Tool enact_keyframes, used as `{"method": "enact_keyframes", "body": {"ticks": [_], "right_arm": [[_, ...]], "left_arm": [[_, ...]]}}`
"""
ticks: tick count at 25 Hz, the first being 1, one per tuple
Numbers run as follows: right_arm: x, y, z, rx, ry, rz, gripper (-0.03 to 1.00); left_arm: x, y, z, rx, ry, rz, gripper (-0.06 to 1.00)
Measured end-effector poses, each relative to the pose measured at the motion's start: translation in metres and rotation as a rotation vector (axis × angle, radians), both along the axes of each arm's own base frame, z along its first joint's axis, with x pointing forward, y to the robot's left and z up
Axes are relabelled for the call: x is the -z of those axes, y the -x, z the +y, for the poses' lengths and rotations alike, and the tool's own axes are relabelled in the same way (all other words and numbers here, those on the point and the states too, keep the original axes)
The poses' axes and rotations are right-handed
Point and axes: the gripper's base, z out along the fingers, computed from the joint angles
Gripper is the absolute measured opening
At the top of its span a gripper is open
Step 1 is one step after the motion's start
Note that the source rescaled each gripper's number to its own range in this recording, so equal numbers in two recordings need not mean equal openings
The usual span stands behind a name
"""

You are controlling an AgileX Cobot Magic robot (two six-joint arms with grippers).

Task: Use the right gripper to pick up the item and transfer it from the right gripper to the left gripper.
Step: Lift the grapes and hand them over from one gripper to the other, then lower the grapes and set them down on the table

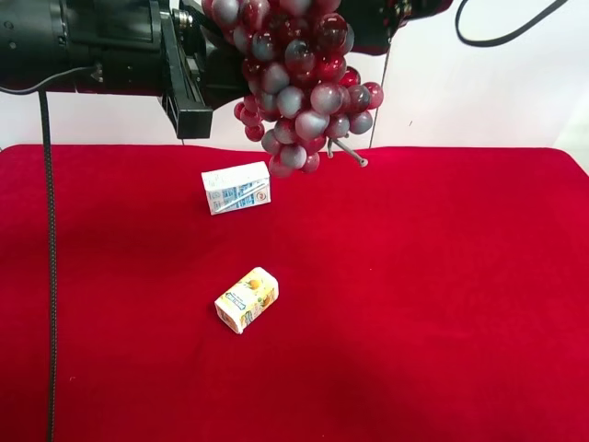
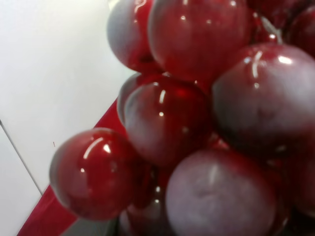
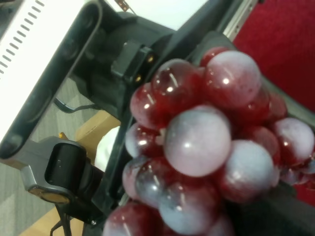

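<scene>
The bunch of grapes (image 1: 299, 92), dark red and frosted grey-purple, hangs high above the back of the red table between the two arms. The right gripper (image 1: 373, 28) comes in from the exterior high view's top right. In the right wrist view its dark fingers (image 3: 291, 107) lie on either side of the bunch (image 3: 197, 142), wide open. The left gripper (image 1: 216, 87) reaches in from that view's left, one black finger (image 1: 189, 97) beside the berries. The left wrist view is filled by grapes (image 2: 197, 123), so its fingers are hidden.
A white-blue carton (image 1: 236, 187) lies on the red cloth (image 1: 442, 295) below the grapes. A yellow juice carton (image 1: 247, 299) lies nearer the front. A black cable (image 1: 48, 239) hangs down at the left. A white wall stands behind.
</scene>
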Motion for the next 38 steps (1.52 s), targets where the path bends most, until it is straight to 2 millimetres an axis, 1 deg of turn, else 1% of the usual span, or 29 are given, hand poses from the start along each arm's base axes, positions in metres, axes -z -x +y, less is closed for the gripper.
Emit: {"method": "enact_keyframes", "body": {"ticks": [3,6,9,12,17,20,23,26,30,32,35,38], "right_arm": [[-0.007,0.008,-0.004,0.003,0.010,-0.040,1.00],[-0.018,0.020,-0.009,0.010,0.015,-0.073,1.00],[-0.027,0.035,-0.017,0.039,0.065,-0.100,1.00],[-0.034,0.049,-0.029,0.110,0.150,-0.141,1.00],[-0.041,0.078,-0.057,0.256,0.354,-0.201,1.00],[-0.047,0.100,-0.080,0.401,0.464,-0.234,1.00],[-0.045,0.124,-0.102,0.543,0.532,-0.267,1.00],[-0.031,0.148,-0.123,0.656,0.589,-0.274,1.00],[0.007,0.174,-0.146,0.776,0.683,-0.255,1.00],[0.027,0.183,-0.155,0.825,0.722,-0.240,1.00],[0.050,0.200,-0.164,0.867,0.727,-0.242,1.00],[0.069,0.215,-0.170,0.890,0.697,-0.255,1.00]], "left_arm": [[0.000,-0.001,0.000,-0.008,-0.003,0.000,0.00],[0.001,-0.002,0.001,-0.024,-0.015,-0.002,0.00],[0.002,-0.004,0.003,-0.059,-0.030,0.000,0.00],[0.004,-0.010,0.008,-0.135,-0.053,0.010,0.00],[0.008,-0.018,0.016,-0.264,-0.078,0.041,0.00],[0.010,-0.022,0.022,-0.355,-0.084,0.070,0.00],[0.012,-0.028,0.030,-0.486,-0.077,0.116,0.00],[0.014,-0.032,0.039,-0.601,-0.070,0.151,0.00],[0.020,-0.033,0.047,-0.695,-0.090,0.168,0.00],[0.024,-0.033,0.051,-0.735,-0.113,0.172,0.00],[0.030,-0.032,0.056,-0.776,-0.138,0.180,0.00],[0.035,-0.031,0.059,-0.795,-0.157,0.189,0.00]]}}
